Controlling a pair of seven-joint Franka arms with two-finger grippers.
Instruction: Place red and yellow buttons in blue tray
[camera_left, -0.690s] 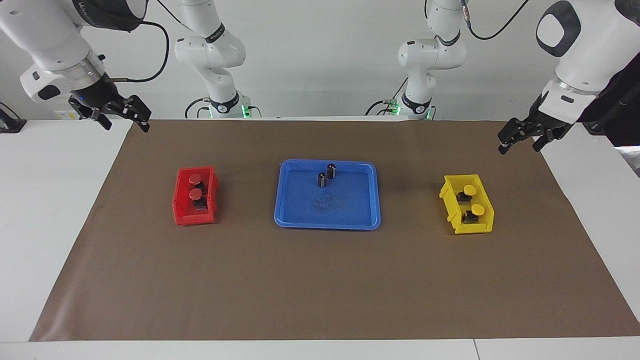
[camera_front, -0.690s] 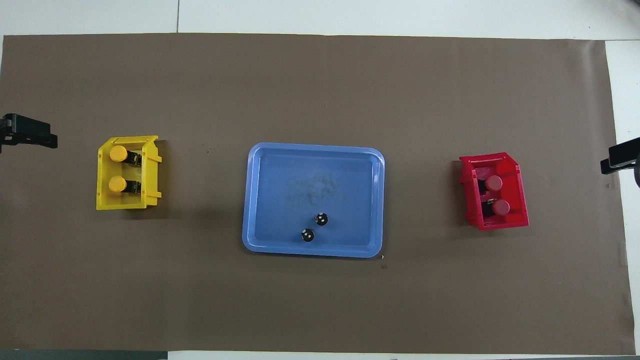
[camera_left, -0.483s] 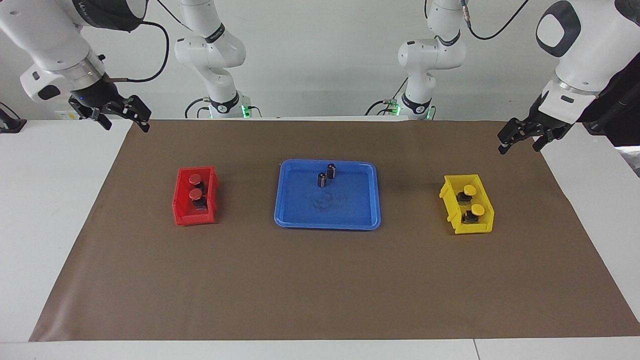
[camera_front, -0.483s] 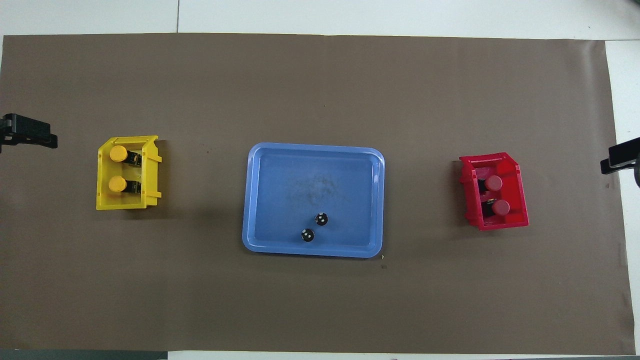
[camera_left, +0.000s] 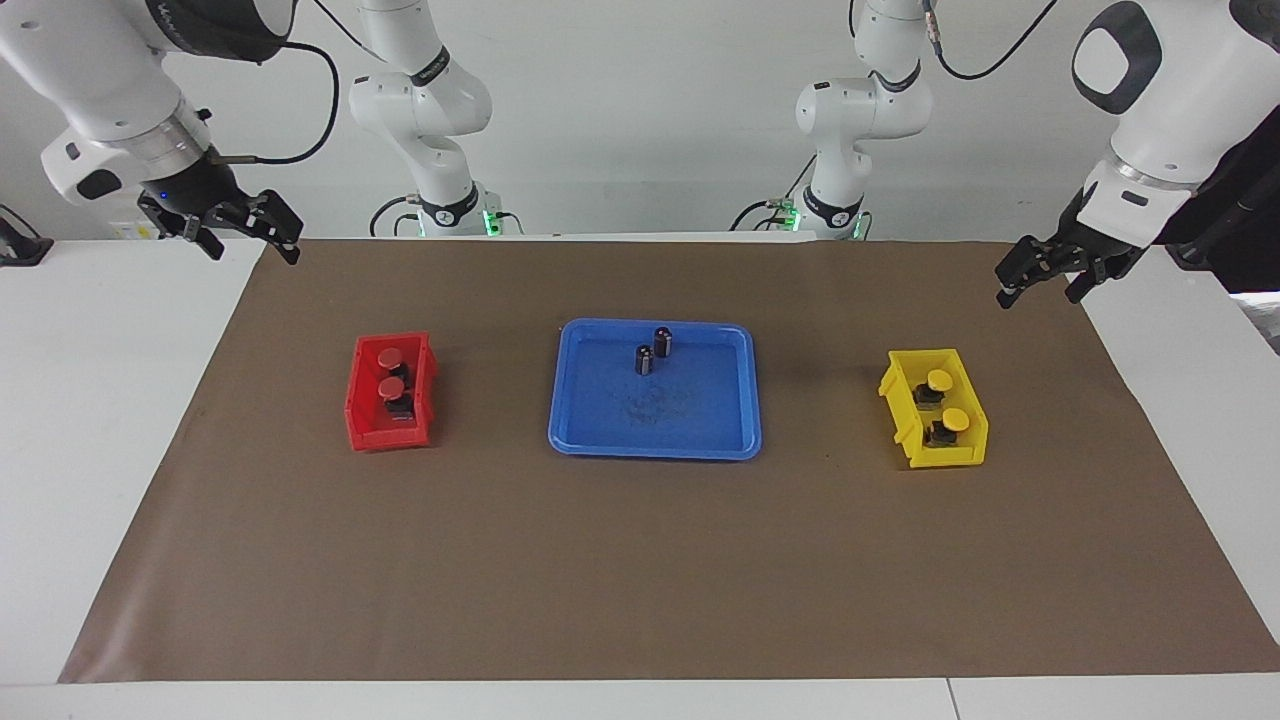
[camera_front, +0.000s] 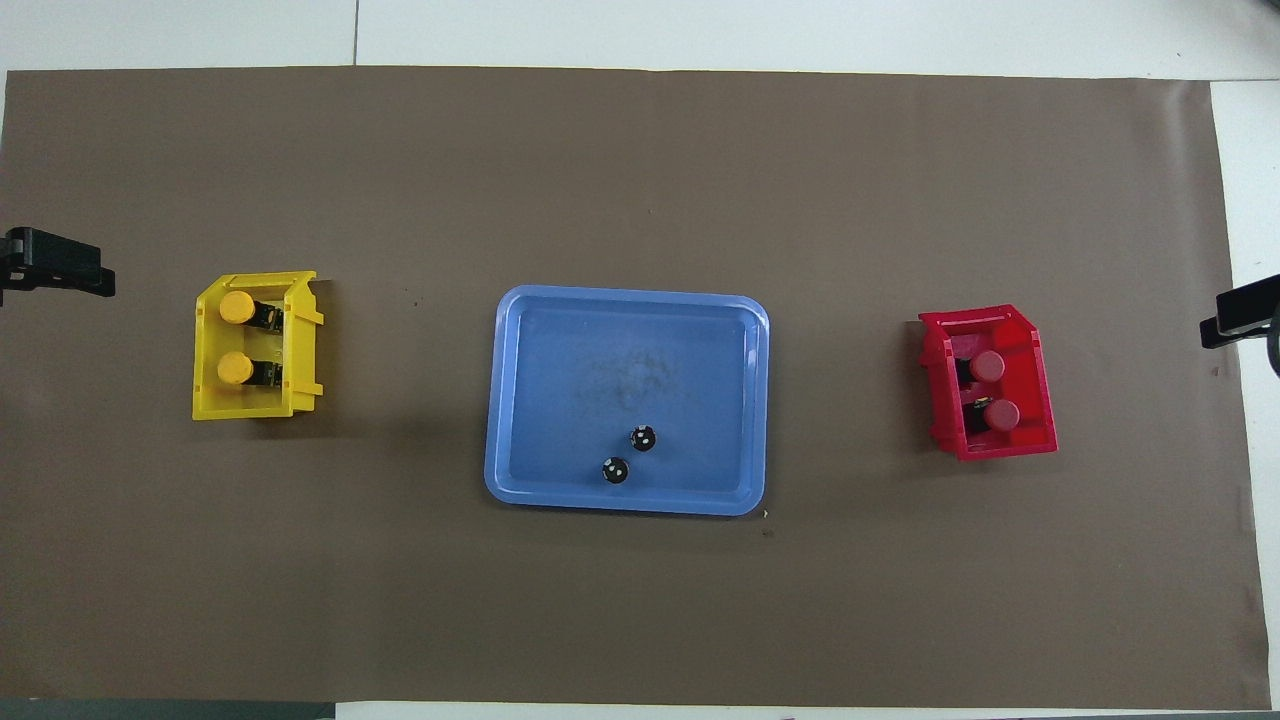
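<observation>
Nothing of the task is done yet: the blue tray (camera_left: 655, 440) lies at the centre of the facing view on the brown mat (camera_left: 640, 560) and holds no button. It is a flat rectangle with rounded corners and a low rim, scuffed in the middle; only two dark capless cylinders (camera_left: 653, 351) stand upright in its upper part.

All four buttons remain to be moved. The two red buttons (camera_left: 388, 371) sit in the small red bin (camera_left: 360, 425) at centre left of that view, and the two yellow buttons (camera_left: 946, 399) in the small yellow bin (camera_left: 905, 420) at centre right, each a round cap on a small black base.

The right gripper (camera_left: 250, 232) hangs at the upper left, over the mat's corner, its fingers apparently spread and holding nothing. The left gripper (camera_left: 1040, 275) hangs at the upper right over the mat's edge, likewise seemingly parted and empty, though the fingers are small at this range. Both arms wait.
</observation>
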